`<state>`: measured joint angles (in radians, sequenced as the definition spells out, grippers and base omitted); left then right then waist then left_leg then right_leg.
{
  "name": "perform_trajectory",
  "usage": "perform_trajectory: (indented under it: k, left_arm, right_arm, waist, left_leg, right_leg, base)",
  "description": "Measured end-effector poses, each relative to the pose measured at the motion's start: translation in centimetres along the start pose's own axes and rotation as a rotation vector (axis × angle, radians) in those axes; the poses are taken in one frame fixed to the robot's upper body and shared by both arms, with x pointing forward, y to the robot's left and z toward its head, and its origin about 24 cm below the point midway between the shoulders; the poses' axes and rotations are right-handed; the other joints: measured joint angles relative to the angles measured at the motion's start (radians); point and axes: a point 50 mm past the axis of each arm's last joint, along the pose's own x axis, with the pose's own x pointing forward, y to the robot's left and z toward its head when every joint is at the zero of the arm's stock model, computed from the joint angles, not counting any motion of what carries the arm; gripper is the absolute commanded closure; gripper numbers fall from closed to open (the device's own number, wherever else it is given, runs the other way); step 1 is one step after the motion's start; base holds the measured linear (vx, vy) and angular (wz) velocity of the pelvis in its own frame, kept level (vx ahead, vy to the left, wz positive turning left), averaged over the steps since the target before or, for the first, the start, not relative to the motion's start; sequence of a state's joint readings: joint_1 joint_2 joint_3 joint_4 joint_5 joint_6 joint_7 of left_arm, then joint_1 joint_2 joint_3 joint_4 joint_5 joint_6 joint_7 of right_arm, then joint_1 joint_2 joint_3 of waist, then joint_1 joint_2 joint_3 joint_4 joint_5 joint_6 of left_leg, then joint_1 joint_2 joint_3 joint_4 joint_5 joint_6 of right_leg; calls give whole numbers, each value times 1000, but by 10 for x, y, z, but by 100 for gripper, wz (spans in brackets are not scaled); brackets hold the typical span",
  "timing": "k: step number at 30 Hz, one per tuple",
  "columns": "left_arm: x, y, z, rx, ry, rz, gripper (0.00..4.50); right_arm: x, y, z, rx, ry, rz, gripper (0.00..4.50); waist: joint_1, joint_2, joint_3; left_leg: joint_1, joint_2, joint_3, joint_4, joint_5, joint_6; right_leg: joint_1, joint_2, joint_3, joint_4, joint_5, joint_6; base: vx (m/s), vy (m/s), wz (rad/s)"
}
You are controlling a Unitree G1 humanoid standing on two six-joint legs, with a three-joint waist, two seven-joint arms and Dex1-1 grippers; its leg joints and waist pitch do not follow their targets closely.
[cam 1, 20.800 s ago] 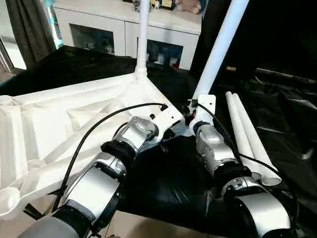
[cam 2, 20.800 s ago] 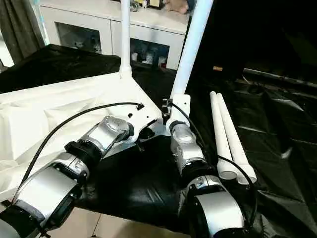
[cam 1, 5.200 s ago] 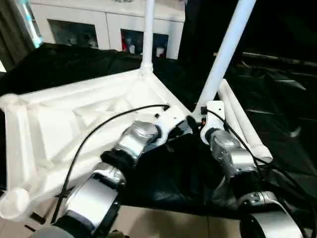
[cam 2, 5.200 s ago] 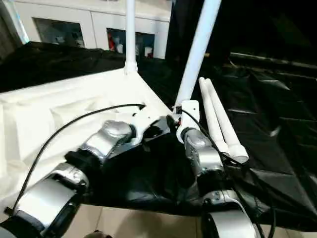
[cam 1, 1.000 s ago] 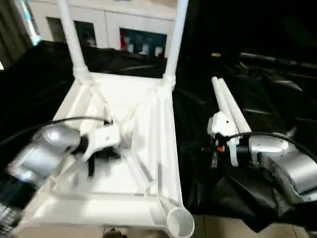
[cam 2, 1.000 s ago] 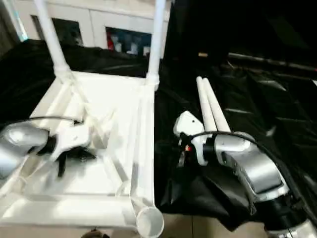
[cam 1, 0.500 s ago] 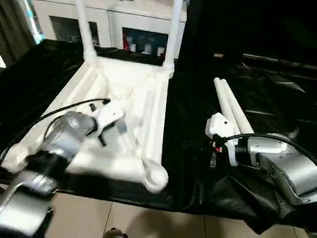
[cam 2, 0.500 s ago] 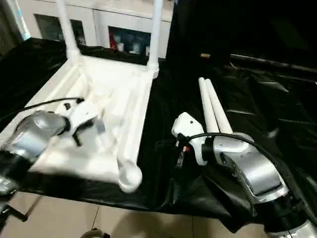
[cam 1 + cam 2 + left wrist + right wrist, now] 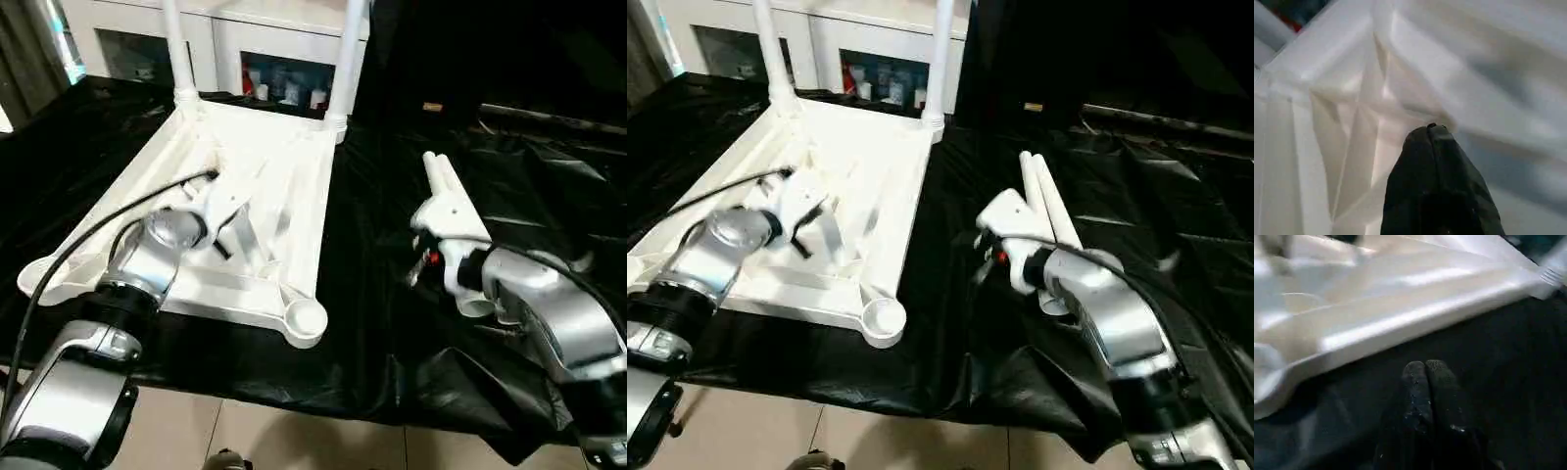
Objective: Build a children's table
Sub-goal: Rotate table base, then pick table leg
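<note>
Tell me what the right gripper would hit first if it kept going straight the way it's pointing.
Probably the black cloth just ahead of the shut right gripper, then the long side edge of the upturned white plastic tabletop. Depth is hard to judge.

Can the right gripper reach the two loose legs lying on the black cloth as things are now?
Probably yes. The right gripper is shut and hangs over bare black cloth, just beside the two loose legs; nothing lies between them, though it must open first.
</note>
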<state>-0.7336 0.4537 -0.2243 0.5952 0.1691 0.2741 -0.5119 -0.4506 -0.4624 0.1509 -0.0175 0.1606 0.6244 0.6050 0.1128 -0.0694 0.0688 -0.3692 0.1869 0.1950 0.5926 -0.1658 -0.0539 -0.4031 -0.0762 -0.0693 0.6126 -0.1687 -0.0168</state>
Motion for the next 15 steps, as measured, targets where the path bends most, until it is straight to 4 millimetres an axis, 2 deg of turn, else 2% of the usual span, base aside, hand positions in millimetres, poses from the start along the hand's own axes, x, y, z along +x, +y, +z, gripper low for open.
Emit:
perform_trajectory:
  k: [3, 5, 6, 9, 13, 15]
  left_arm:
    - [-13, -3, 15, -84, -102, -35, 450]
    - [-22, -3, 22, -126, -149, -46, 450]
    - [-27, -5, 28, -142, -181, -68, 450]
    - [-37, -13, 36, -174, -223, -124, 450]
    - [-48, -33, 35, -216, -231, -250, 450]
    - [-53, -41, 33, -226, -217, -314, 450]
  right_arm:
    - [4, -26, 2, 179, 13, -178, 408]
    - [8, -35, 4, 239, 19, -247, 379]
    - [10, -42, 3, 272, 39, -294, 379]
    - [18, -52, -1, 321, 101, -375, 349]
    - [29, -59, -12, 367, 245, -443, 325]
    - [33, -60, -18, 381, 292, -464, 294]
  waist:
    - [-2, 0, 0]
    - [-3, 0, 0]
    - [-5, 0, 0]
    - [-11, 0, 0]
    - [-18, -1, 0]
    - [-23, -1, 0]
  left_leg:
    - [0, 0, 0, 0, 0, 0]
    - [0, 0, 1, 0, 0, 0]
    - [0, 0, 1, 0, 0, 0]
    - [0, 0, 1, 0, 0, -1]
    - [0, 0, 2, 0, 1, -1]
    - [0, 1, 2, 0, 1, -1]
  right_leg:
    - [-1, 0, 0, 1, 0, 0]
    - [-1, 0, 0, 2, 0, 0]
    - [-1, 0, 0, 2, 0, 0]
    - [-1, 0, 0, 2, 0, 0]
    - [-1, 0, 0, 2, 0, 0]
    - [-2, 0, 0, 3, 0, 0]
  base:
    - [0, 0, 0]
    - [0, 0, 0]
    - [0, 0, 0]
    - [0, 0, 0]
    - [0, 0, 0]
    - [0, 0, 0]
